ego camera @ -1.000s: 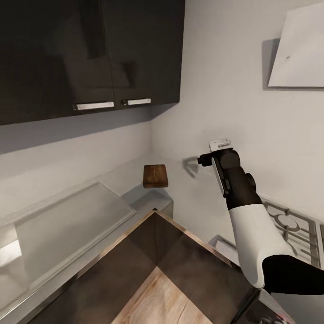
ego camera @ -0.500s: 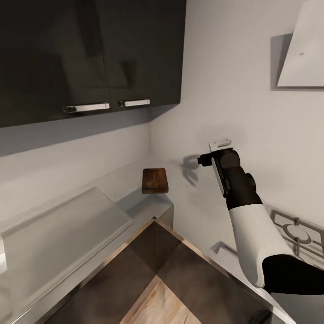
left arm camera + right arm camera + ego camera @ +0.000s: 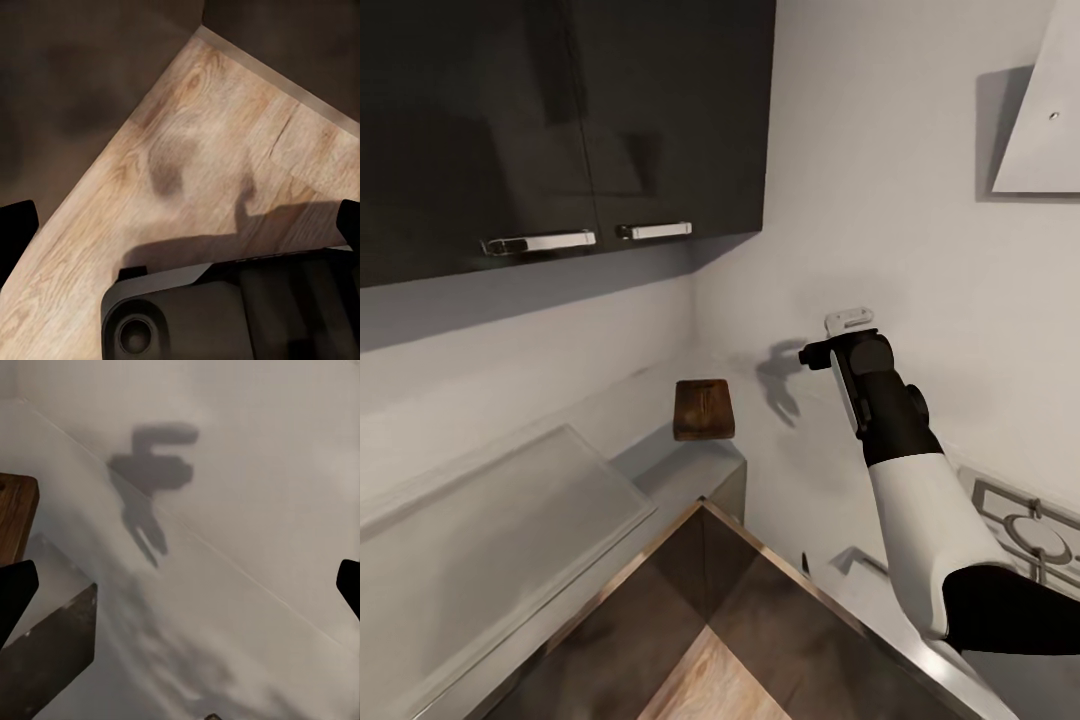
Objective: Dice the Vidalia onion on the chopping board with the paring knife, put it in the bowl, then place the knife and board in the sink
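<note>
Pale wood-grain flooring [image 3: 720, 680] sits nearest in the head view, bordered by dark panels that meet at a corner. In the left wrist view the same light wood floor [image 3: 187, 172] lies below the left gripper [image 3: 180, 225], whose two dark fingertips show at opposite edges of the picture, spread wide with nothing between them.

Beyond the floor, the glossy grey countertop [image 3: 490, 520] runs along the left wall, with a flat raised panel on its surface. To the right, the robot's right arm [image 3: 920, 520], white with a black forearm, reaches up and forward toward the white wall. The right gripper [image 3: 180, 585] shows in the right wrist view as two dark tips at opposite edges, wide apart and holding nothing, facing the wall where its own shadow falls.

A stove grate [image 3: 1025, 525] shows at the right edge. Farther back, in the corner of the countertop, rests the dark brown chopping board [image 3: 703, 410]. Above hang dark wall cabinets [image 3: 560, 120] with two silver handles.
</note>
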